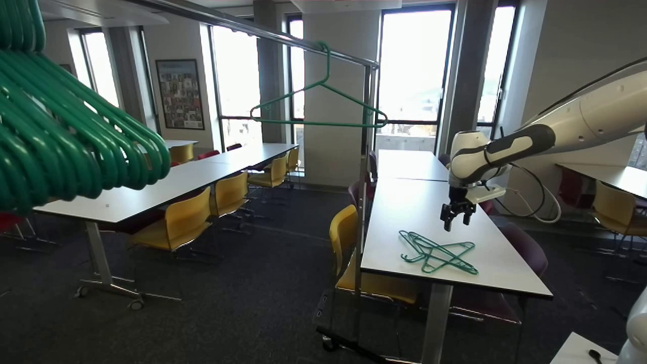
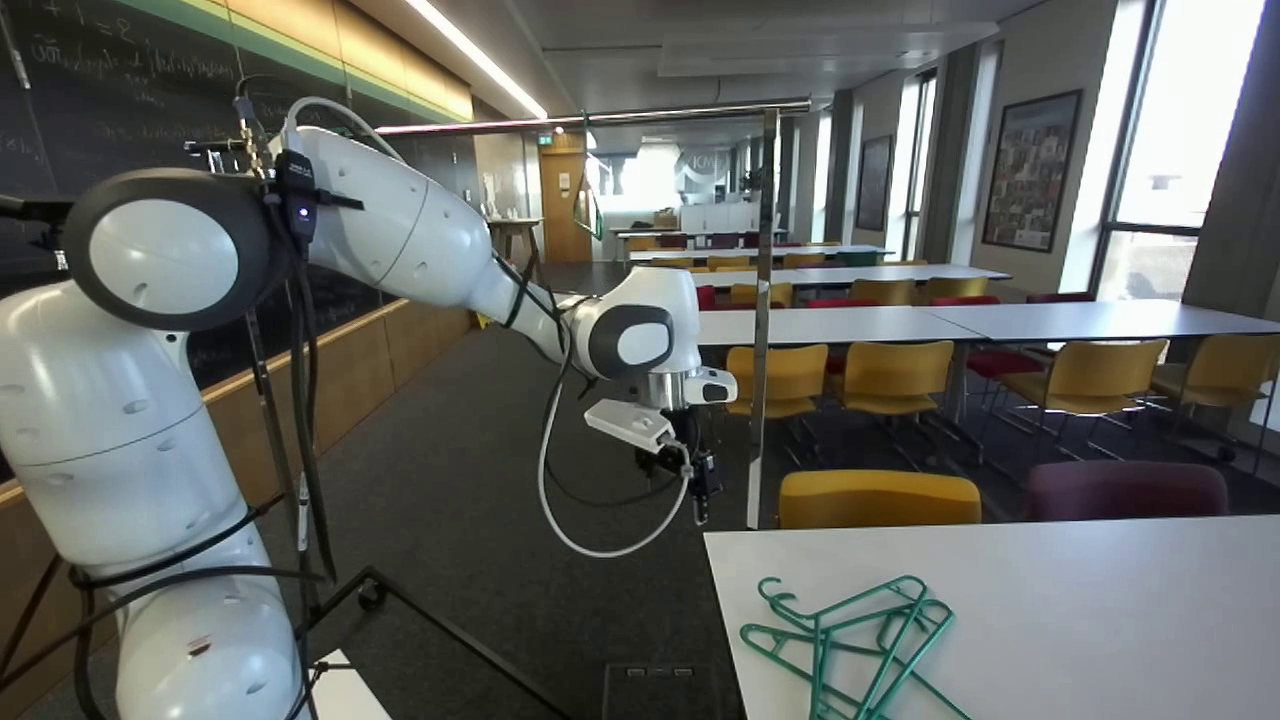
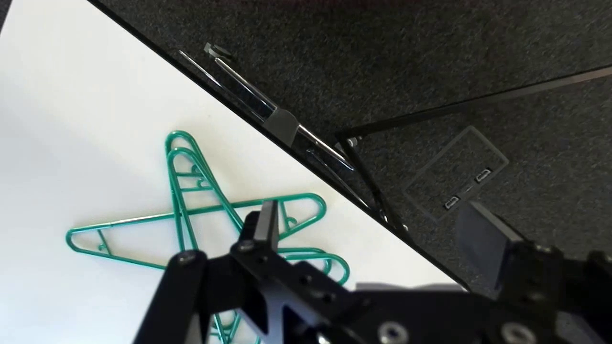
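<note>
Several green hangers [image 1: 438, 248] lie tangled near the end of a long white table [image 1: 404, 205], frames crossing one another, with curled hooks showing in both exterior views. From the wrist we make out two narrow ends almost nested together and a longer frame lying across them. Exact count we cannot tell; the overlaps and the gripper [image 1: 457, 224] hide part of the heap.

Gripper: jaws spread wide apart. Through the gap we see white tabletop, its dark edge and black carpet [image 3: 363, 71]. It points downward and hangs higher than the heap, near it, with space between the two. Seen from the wrist, one jaw overlaps the hangers and the other stands in front of carpet. Whether the whole gripper is above the tabletop we cannot tell.

Arm [image 1: 596, 114]: white, stretched out toward the table, a cable looping loosely beside the wrist.

Round about, we note a metal rail [image 1: 273, 34] with a single hanger [image 1: 318, 123] hooked on it. A close-packed bunch of hangers [image 1: 65, 136] fills the left edge of the same exterior view, near the lens. Yellow chairs [image 2: 895, 378] line a farther table. We also log a framed picture [image 1: 179, 94] on the wall and a chalkboard [image 2: 100, 130] bearing faint writing.
</note>
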Robot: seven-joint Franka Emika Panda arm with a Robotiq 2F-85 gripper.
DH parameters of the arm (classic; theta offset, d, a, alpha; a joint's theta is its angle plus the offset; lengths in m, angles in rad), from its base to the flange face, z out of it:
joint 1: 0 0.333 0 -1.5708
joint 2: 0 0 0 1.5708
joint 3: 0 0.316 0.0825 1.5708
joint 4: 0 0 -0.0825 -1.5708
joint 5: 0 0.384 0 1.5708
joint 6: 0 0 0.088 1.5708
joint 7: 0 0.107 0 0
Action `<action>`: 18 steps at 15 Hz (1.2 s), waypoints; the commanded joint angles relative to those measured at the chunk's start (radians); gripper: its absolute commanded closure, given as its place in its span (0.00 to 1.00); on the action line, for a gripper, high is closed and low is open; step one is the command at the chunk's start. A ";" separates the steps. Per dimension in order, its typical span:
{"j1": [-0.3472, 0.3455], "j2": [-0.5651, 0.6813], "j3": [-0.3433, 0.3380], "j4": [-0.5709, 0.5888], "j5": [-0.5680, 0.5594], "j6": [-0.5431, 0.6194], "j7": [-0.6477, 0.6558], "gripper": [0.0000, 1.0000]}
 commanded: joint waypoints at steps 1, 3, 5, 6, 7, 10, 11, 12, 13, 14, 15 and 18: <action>-0.005 0.012 0.000 0.004 -0.003 -0.002 -0.001 0.00; -0.006 0.022 -0.001 0.011 -0.004 -0.002 -0.001 0.00; -0.005 0.023 -0.001 0.015 -0.004 -0.002 -0.001 0.00; -0.005 0.023 0.000 0.016 -0.004 -0.002 -0.001 0.00; -0.006 0.026 0.000 0.013 -0.021 0.023 0.007 0.00; -0.019 0.083 -0.014 0.065 -0.040 -0.001 -0.042 0.00; -0.026 0.110 -0.023 0.089 -0.044 -0.014 -0.077 0.00; -0.035 0.139 -0.030 0.109 -0.068 -0.005 -0.088 0.00; -0.044 0.165 -0.039 0.130 -0.089 -0.007 -0.111 0.00; -0.053 0.198 -0.051 0.156 -0.107 -0.013 -0.143 0.00; -0.063 0.229 -0.060 0.180 -0.115 -0.015 -0.179 0.00; -0.102 0.319 -0.068 0.249 -0.055 -0.007 -0.316 0.00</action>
